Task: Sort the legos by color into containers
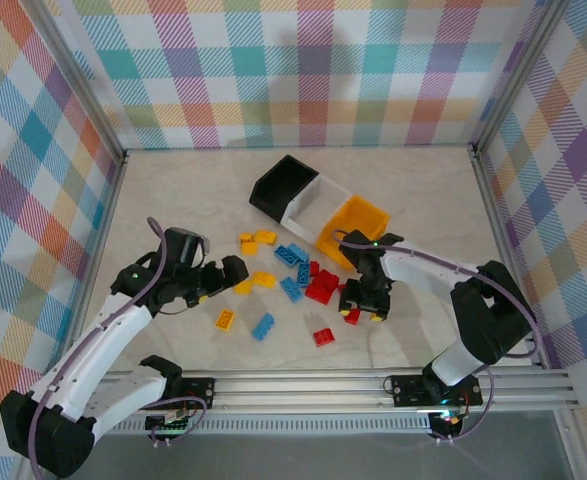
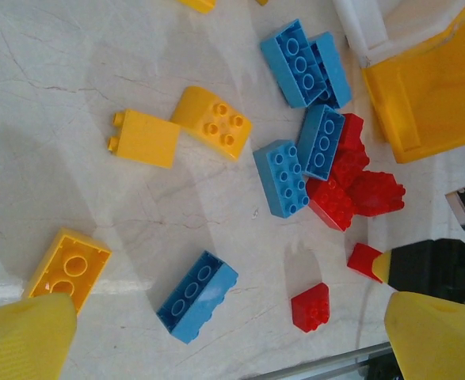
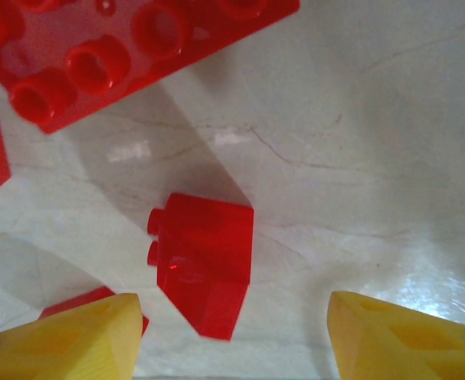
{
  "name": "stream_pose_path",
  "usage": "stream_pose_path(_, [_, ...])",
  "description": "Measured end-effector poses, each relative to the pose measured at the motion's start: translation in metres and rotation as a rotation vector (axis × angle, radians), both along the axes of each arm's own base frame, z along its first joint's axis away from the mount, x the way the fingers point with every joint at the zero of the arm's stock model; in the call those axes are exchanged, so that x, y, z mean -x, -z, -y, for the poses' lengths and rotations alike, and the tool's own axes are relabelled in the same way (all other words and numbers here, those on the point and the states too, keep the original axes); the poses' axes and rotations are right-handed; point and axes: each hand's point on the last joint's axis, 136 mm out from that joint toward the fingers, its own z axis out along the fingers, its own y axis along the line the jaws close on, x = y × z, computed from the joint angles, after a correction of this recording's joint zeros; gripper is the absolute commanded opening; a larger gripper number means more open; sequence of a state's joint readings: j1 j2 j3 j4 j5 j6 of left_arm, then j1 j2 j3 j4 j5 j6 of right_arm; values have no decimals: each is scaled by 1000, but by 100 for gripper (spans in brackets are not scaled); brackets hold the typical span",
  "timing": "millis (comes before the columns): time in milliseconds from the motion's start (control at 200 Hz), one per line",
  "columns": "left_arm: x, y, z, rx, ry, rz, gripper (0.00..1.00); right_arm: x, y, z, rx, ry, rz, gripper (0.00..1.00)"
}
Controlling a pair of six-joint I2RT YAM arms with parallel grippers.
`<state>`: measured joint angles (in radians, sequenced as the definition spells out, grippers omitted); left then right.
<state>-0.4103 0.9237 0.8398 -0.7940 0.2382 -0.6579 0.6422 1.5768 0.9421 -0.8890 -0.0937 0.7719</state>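
Note:
Three joined bins lie at the back centre: black (image 1: 283, 183), white (image 1: 318, 203), yellow-orange (image 1: 358, 225). Red, light blue and yellow legos are scattered in front of them. My right gripper (image 1: 365, 312) is low over the table and open. A small red brick (image 3: 204, 265) lies between its yellow fingers (image 3: 66, 340), nearer the left one and untouched. My left gripper (image 1: 223, 280) stands open above the table with nothing in it. Ahead of it lie a blue brick (image 2: 196, 297), a small red brick (image 2: 310, 306) and a yellow brick (image 2: 67, 265).
A red cluster (image 1: 321, 286) and blue bricks (image 1: 295, 255) sit between the two grippers. A large red plate (image 3: 137, 47) lies just beyond the right gripper. Checkered walls enclose the table, and an aluminium rail (image 1: 373, 380) runs along the near edge.

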Motion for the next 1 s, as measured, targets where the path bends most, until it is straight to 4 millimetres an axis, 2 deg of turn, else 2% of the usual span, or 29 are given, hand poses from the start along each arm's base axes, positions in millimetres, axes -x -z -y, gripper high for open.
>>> stream_pose_path(210, [6, 1, -3, -8, -2, -9, 100, -6, 13, -11, -4, 11, 4, 60])
stream_pose_path(425, [8, 3, -6, -18, -7, -18, 100, -8, 23, -13, 2, 29, -1, 55])
stream_pose_path(815, [14, 8, -9, -22, -13, -24, 100, -7, 25, -6, 33, 39, 3, 37])
stream_pose_path(1000, [14, 9, -10, -22, -20, -27, 100, -7, 23, -5, 28, 37, 10, 34])
